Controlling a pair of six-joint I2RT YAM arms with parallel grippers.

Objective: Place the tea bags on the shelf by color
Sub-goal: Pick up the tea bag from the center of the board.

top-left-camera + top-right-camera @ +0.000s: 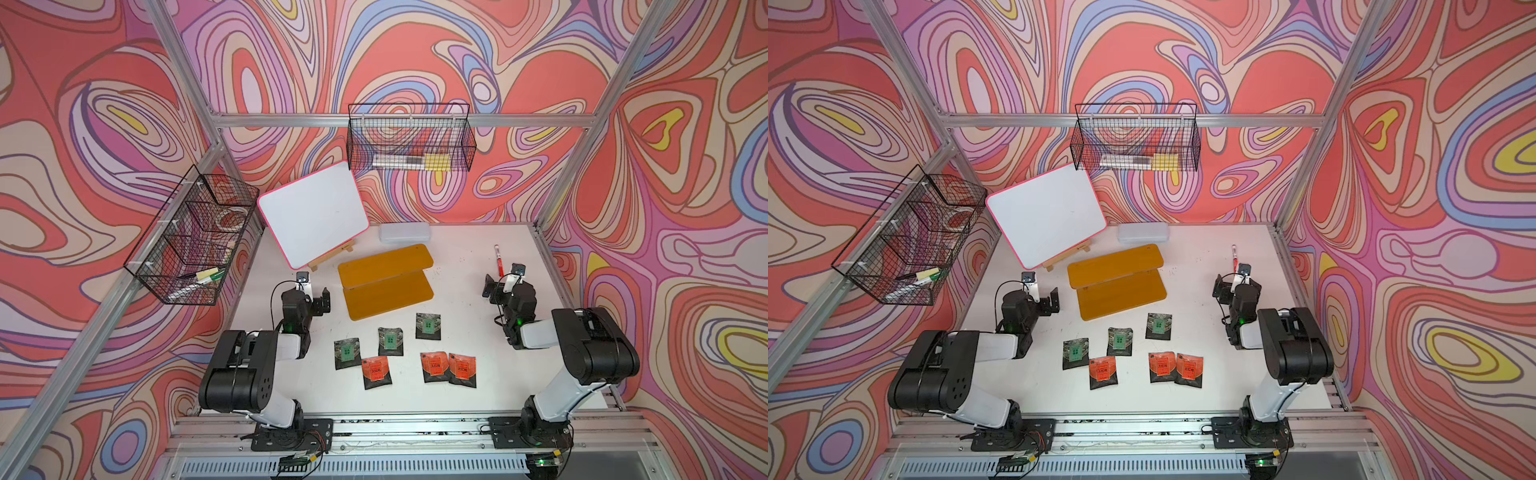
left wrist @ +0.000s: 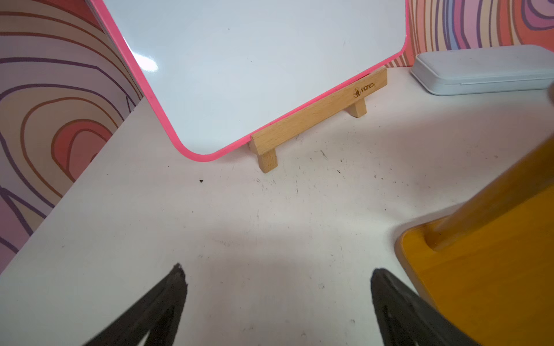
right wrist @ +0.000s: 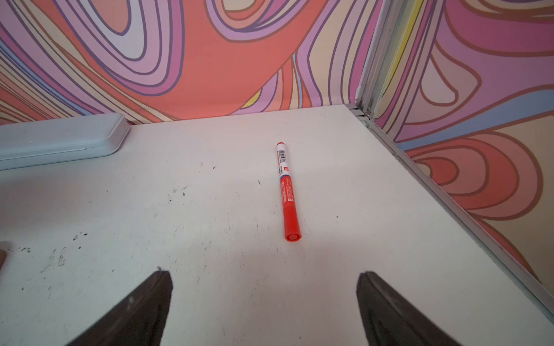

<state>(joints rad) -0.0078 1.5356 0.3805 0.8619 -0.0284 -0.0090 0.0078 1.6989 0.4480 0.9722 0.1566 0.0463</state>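
Six tea bags (image 1: 390, 340) lie flat on table (image 1: 465, 303), none on shelf (image 1: 386, 282): three green, three orange-red, all behind both jaw pairs, between arms, toward bases. Shelf sits just beside left gripper (image 2: 277, 271), both tiers bare. Left jaws wide apart, empty. Right gripper (image 3: 263, 274) likewise, red marker (image 3: 287, 191) ahead of it (not your concern). Step in hand, as I judge: first pick, not begun. Next: you bring one gripper back over nearest bag, descend, pinch thin edge; flat sachet likely hard to get under.

Bright, even diffuse light, soft shadows, small glare on the whiteboard (image 2: 254, 69), wide-angle distortion at edges
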